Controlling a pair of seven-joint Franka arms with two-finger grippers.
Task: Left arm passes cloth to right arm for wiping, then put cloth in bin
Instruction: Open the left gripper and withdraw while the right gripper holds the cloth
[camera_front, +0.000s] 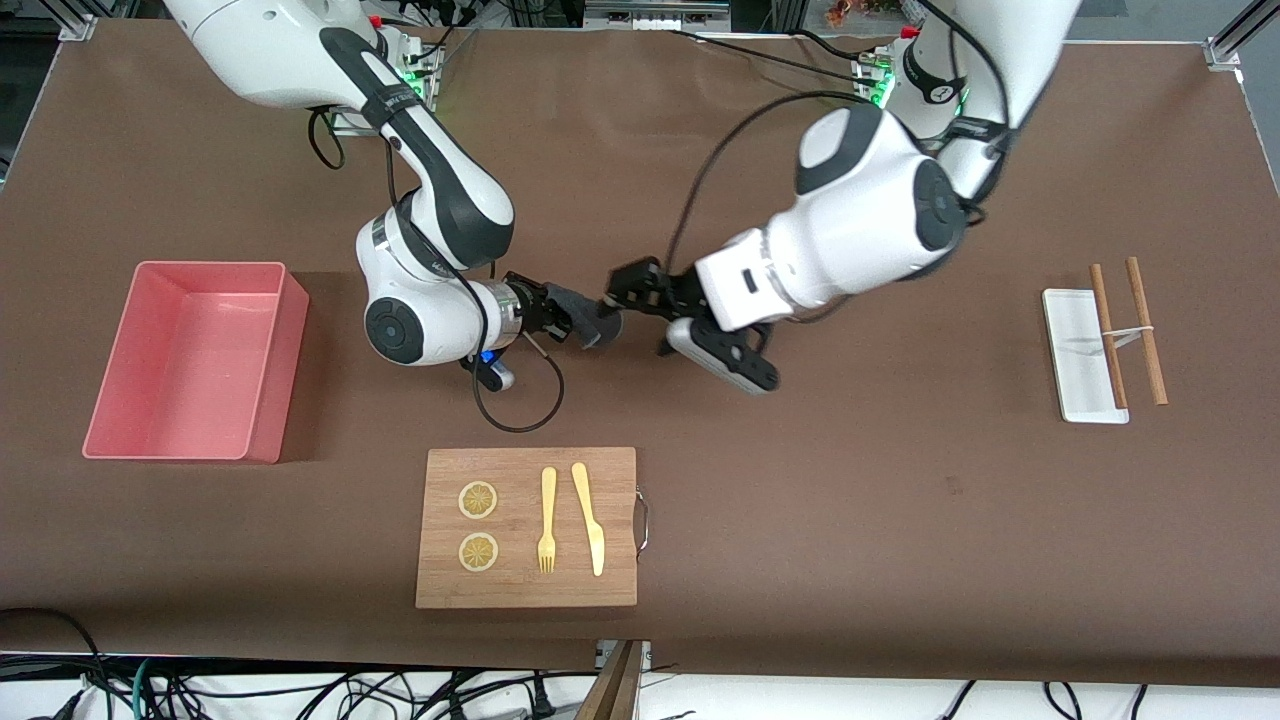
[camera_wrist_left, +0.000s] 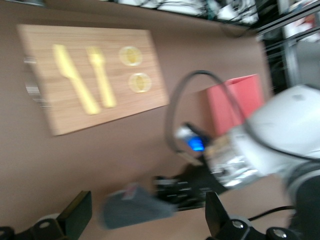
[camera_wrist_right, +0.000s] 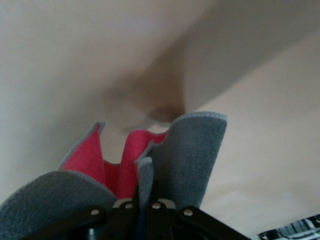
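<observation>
Front view: cloth (camera_front: 588, 318) hangs in the air over bare counter (camera_front: 900, 500), mid-way between the two arms, farther from the camera than the wooden board (camera_front: 527, 527). Right gripper (camera_front: 556, 312) has its jaws pinching the cloth; left gripper (camera_front: 625, 295) sits just beside it, jaws spread, nothing held. Bin (camera_front: 195, 360) lies at the right arm's end of the counter, so the right arm is the nearer carrier.

Left wrist view: cloth (camera_wrist_left: 135, 206) is bunched between the spread left fingers (camera_wrist_left: 75, 217), clear of them.

Right wrist view: cloth (camera_wrist_right: 195, 155) is clamped in folds, pink underside showing.
</observation>
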